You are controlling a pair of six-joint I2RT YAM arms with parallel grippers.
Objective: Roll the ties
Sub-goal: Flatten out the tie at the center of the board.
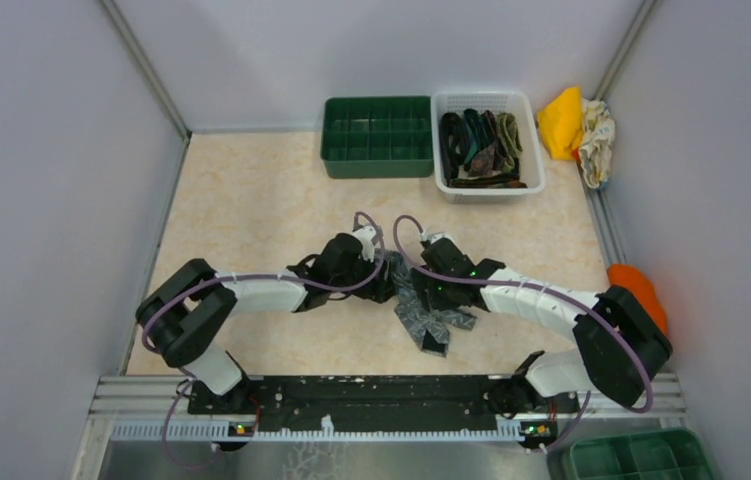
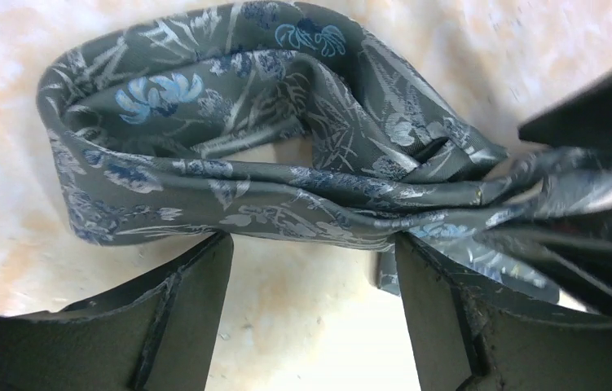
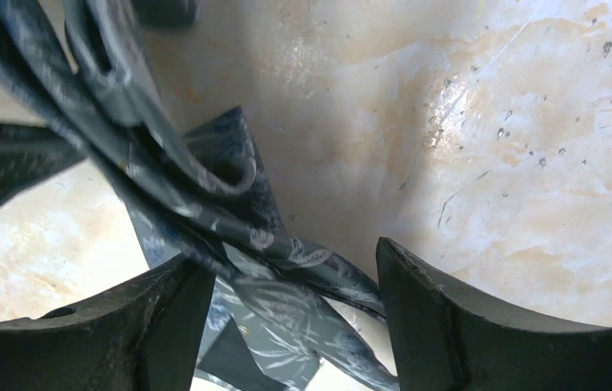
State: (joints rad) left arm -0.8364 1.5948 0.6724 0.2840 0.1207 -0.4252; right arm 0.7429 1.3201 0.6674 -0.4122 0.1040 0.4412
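- Nearest the top camera, a black rail (image 1: 371, 395) at 6 o'clock carries both arm bases.
- From there the arms bend inward and meet at the middle of the beige table (image 1: 251, 200).
- Between them lies the grey tie (image 1: 431, 322), a bunched heap with one flat end pointing toward 5 o'clock.
- The left gripper (image 1: 383, 285) sits at the heap's 9 o'clock side and the right gripper (image 1: 421, 290) at its 1 o'clock side. From this height I cannot tell how their jaws stand.
- A green tray (image 1: 376, 170) stands at 12 o'clock, and a white basket (image 1: 486, 190) just beside it at 1 o'clock holds more ties (image 1: 481, 150), dark and loosely piled.
- A yellow cloth (image 1: 561, 122) lies at 2 o'clock, an orange cloth (image 1: 636, 285) at 3 o'clock, and a second green tray (image 1: 641, 455) at 5 o'clock.
- Left wrist view: the left gripper (image 2: 310, 309) has its jaws wide, with bare table between the fingers (image 2: 180, 318).
- The grey tie (image 2: 229, 163), patterned with pale blue flowers, loops across at 12 o'clock. Its lower fold lies along both fingertips, and nothing is pinched.
- Right wrist view: the right gripper (image 3: 286, 301) also stands wide.
- Folds of the grey tie (image 3: 229, 212) run from 11 o'clock down into the gap, against the fingers (image 3: 147, 326) at 7 o'clock and reaching the one at 5 o'clock.
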